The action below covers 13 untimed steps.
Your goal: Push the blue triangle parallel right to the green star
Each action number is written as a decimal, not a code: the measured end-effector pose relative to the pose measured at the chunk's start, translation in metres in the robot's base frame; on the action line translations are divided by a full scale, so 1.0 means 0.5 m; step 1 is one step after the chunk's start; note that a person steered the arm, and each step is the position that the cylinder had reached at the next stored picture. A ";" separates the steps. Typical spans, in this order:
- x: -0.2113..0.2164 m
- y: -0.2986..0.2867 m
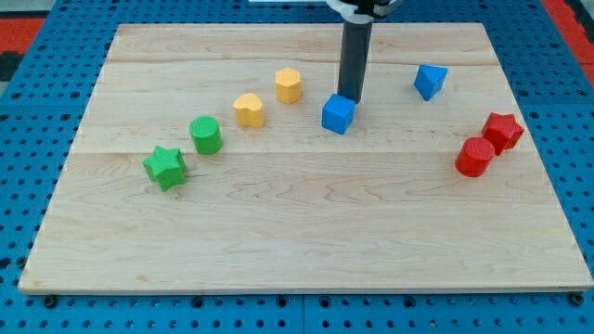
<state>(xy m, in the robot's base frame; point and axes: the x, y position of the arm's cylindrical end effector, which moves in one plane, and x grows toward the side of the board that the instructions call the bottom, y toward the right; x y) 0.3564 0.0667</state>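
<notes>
The blue triangle (430, 81) lies near the view's top right on the wooden board (306, 232). The green star (165, 168) lies at the view's left, lower down. My tip (350, 96) stands near the top centre, just behind and touching or nearly touching a blue cube (338, 114). The tip is well left of the blue triangle and far right of the green star.
A green cylinder (205, 135) sits up-right of the green star. A yellow heart (249, 109) and a yellow hexagonal block (289, 85) follow in a rising line. A red cylinder (475, 157) and a red star (502, 131) touch at the right.
</notes>
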 end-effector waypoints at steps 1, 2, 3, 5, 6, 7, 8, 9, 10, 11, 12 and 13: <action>0.001 0.000; -0.072 0.003; -0.203 0.027; -0.256 0.250; -0.231 0.286; -0.184 0.316; -0.132 0.316; -0.077 0.316; -0.062 0.303; -0.062 0.295; -0.086 0.311; -0.132 0.313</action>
<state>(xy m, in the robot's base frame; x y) 0.2903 0.2234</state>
